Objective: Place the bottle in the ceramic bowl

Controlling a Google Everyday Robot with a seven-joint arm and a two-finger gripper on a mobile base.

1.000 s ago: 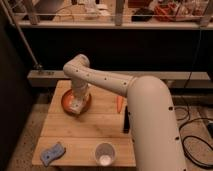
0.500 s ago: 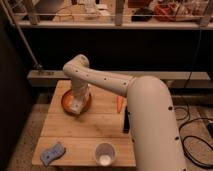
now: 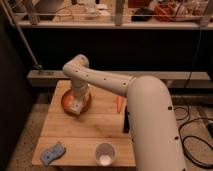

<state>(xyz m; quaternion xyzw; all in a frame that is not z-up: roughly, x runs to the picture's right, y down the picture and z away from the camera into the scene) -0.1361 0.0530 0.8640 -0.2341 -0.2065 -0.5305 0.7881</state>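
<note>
The ceramic bowl (image 3: 65, 103) is a shallow orange-brown dish at the back left of the wooden table (image 3: 90, 129). My gripper (image 3: 77, 100) reaches down into it from the white arm that sweeps in from the right. A small whitish bottle (image 3: 75, 107) sits at the gripper's tip, low over the bowl's middle, and the gripper is shut on it. The arm's wrist covers the back of the bowl. Whether the bottle touches the bowl's floor I cannot tell.
A white cup (image 3: 104, 153) stands near the table's front edge, and a blue sponge-like piece (image 3: 52, 153) lies at the front left. An orange object (image 3: 120, 103) and a black bar (image 3: 126, 122) lie by the right edge, partly behind the arm. A dark shelf wall rises behind the table.
</note>
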